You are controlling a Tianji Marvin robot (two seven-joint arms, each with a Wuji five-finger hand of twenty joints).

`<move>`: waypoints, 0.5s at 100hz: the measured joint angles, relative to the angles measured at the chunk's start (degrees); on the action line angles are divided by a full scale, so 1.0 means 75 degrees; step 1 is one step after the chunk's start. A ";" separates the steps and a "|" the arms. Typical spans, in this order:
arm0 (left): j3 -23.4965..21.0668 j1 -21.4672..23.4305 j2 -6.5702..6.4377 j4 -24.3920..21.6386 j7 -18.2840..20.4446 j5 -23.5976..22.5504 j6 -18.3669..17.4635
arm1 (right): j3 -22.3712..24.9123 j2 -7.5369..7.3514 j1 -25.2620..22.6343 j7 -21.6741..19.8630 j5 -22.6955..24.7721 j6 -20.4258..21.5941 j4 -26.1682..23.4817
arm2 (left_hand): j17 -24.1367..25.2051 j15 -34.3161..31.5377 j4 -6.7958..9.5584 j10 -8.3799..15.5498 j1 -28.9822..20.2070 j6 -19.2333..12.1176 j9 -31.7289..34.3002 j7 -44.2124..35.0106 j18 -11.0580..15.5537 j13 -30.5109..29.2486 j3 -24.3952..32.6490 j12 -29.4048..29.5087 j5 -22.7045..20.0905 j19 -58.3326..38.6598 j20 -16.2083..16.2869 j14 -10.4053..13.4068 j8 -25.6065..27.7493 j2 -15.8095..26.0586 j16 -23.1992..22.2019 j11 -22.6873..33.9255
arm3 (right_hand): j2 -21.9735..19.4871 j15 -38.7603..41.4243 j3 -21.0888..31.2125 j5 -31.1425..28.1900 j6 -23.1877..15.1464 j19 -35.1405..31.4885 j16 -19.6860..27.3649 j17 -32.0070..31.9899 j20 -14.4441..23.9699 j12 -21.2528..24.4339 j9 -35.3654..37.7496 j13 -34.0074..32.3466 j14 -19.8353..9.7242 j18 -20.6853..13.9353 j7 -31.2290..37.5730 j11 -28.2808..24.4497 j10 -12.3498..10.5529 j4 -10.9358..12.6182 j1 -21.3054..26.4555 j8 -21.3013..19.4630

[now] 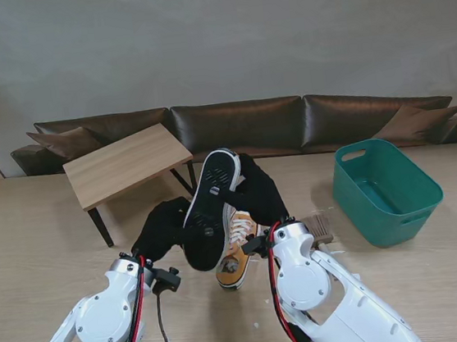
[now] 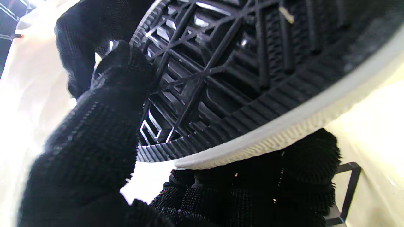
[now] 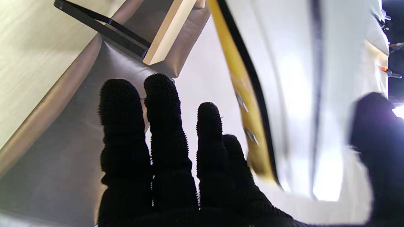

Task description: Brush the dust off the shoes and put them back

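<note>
Held shoe (image 1: 210, 208): raised sole-up, pinched at its toe end by left hand (image 1: 162, 228).
Right hand (image 1: 257, 186): fingers spread beside its upper.
Handling: light, stiff grippy sole; hold toe rim.
Second shoe (image 1: 236, 251): on tabletop (image 1: 38, 242), beneath both hands.

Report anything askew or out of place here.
One shoe is held sole-up off the table by the left hand, right hand alongside it. The other shoe lies on the table. Pale flecks dot the table by the brush.

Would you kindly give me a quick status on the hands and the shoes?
Left hand shut on raised shoe, sole toward camera. Right hand open beside it, fingers spread. Yellow shoe on table underneath. Brush idle by green bin.
</note>
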State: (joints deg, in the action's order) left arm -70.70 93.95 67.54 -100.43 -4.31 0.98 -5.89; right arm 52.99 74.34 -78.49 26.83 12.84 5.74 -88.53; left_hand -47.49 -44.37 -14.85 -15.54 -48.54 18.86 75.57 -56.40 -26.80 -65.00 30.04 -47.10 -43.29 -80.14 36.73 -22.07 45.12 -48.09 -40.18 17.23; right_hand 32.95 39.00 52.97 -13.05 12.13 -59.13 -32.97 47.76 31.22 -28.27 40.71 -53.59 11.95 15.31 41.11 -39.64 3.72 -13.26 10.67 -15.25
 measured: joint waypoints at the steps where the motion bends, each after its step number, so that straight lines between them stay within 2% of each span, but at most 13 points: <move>1: -0.0004 0.0005 0.0001 0.0008 -0.0012 0.0001 0.0000 | 0.0008 0.0000 0.0000 0.0000 -0.0005 -0.0004 0.0000 | -0.0002 -0.0076 0.0000 -0.0004 0.0000 0.0031 0.0009 -0.0063 0.0013 -0.0019 0.0000 -0.0014 0.0000 0.0112 -0.0013 0.0000 0.0008 0.0000 0.0000 0.0021 | -0.0004 0.0001 0.0074 0.0005 -0.0019 0.0000 0.0000 0.0000 0.0001 0.0000 0.0000 0.0000 0.0002 0.0001 0.0001 0.0000 0.0000 0.0049 0.0013 0.0000; 4: -0.0019 0.0021 0.0004 0.0039 -0.0048 0.0004 -0.0004 | 0.0035 -0.0002 0.0000 0.0000 -0.0016 -0.0016 0.0000 | -0.0021 -0.0197 0.0000 -0.0032 0.0000 0.0101 0.0078 -0.0219 0.0026 -0.0166 0.0000 -0.0083 0.0000 0.0116 -0.0072 0.0001 0.0048 0.0000 -0.0020 0.0082 | -0.0252 0.0014 0.0272 0.0139 -0.0097 0.0001 0.0000 0.0000 0.0001 0.0000 -0.0001 0.0000 0.0004 0.0003 0.0016 0.0000 0.0000 0.0204 0.0242 0.0010; 10: -0.0059 0.0061 0.0005 0.0106 -0.0104 0.0010 -0.0006 | 0.0083 -0.0010 0.0002 0.0001 -0.0030 -0.0049 -0.0001 | -0.0033 -0.0618 0.0008 -0.0138 -0.0003 0.0265 0.0107 -0.0273 0.0027 -0.0185 0.0003 -0.0210 0.0000 0.0116 -0.0078 0.0001 0.0077 0.0021 -0.0108 0.0159 | -0.0356 0.0018 0.0352 0.0144 -0.0283 0.0001 0.0000 0.0000 0.0003 0.0003 -0.0028 0.0000 0.0004 0.0007 0.0019 0.0000 0.0000 0.0284 0.0300 0.0014; 12: -0.0076 0.0079 0.0006 0.0129 -0.0119 0.0010 -0.0006 | 0.0094 -0.0015 0.0003 0.0002 -0.0034 -0.0062 -0.0004 | -0.0050 -0.0733 0.0010 -0.0161 -0.0007 0.0298 0.0107 -0.0273 0.0027 -0.0192 0.0004 -0.0249 0.0000 0.0116 -0.0078 0.0001 0.0077 0.0024 -0.0138 0.0177 | -0.0356 0.0018 0.0352 0.0200 -0.0296 0.0001 0.0000 0.0000 0.0003 0.0003 -0.0119 0.0000 0.0004 0.0008 0.0063 0.0004 0.0018 0.0285 0.0300 0.0023; 15: -0.0100 0.0106 0.0006 0.0156 -0.0135 0.0008 -0.0004 | 0.0103 -0.0021 0.0004 0.0003 -0.0037 -0.0080 -0.0010 | -0.0069 -0.0843 0.0012 -0.0163 -0.0010 0.0306 0.0108 -0.0275 0.0027 -0.0198 0.0005 -0.0314 0.0000 0.0112 -0.0078 0.0001 0.0077 0.0025 -0.0219 0.0197 | -0.0356 0.0019 0.0347 0.0226 -0.0314 0.0001 0.0000 0.0000 0.0004 0.0005 -0.0100 0.0000 0.0004 0.0008 0.0036 -0.0143 0.0246 0.0285 0.0300 0.0057; 50: -0.0460 0.0420 0.0007 0.0187 -0.0285 -0.0590 0.0343 | 0.0219 -0.0039 -0.0001 0.0042 0.0079 -0.0244 0.0001 | -0.0077 -0.1196 0.0023 -0.0207 -0.0019 0.0362 0.0109 -0.0378 0.0024 -0.0199 0.0014 -0.0626 0.0000 0.0016 -0.0016 0.0050 0.0084 0.0025 -0.0416 0.0362 | -0.0451 0.0078 0.0342 0.0203 -0.0539 0.0077 0.0001 0.0000 0.0164 0.0016 -0.0100 0.0174 0.0061 0.0088 0.0082 -0.0144 0.0247 0.0336 0.0300 0.0178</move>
State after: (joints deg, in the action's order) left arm -74.15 97.10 67.59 -99.03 -6.45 -3.44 -3.31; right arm 54.63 74.05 -78.50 27.15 13.43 3.91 -88.52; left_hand -48.07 -53.35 -14.68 -17.09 -48.69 21.58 76.39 -59.24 -26.61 -66.49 30.14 -51.80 -43.29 -80.02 36.61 -21.69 45.74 -47.90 -43.30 19.94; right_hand 29.57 39.58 55.53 -11.53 8.09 -58.56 -32.97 47.76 32.44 -28.15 39.96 -52.29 12.41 15.97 41.73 -40.72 5.57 -10.74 12.92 -13.92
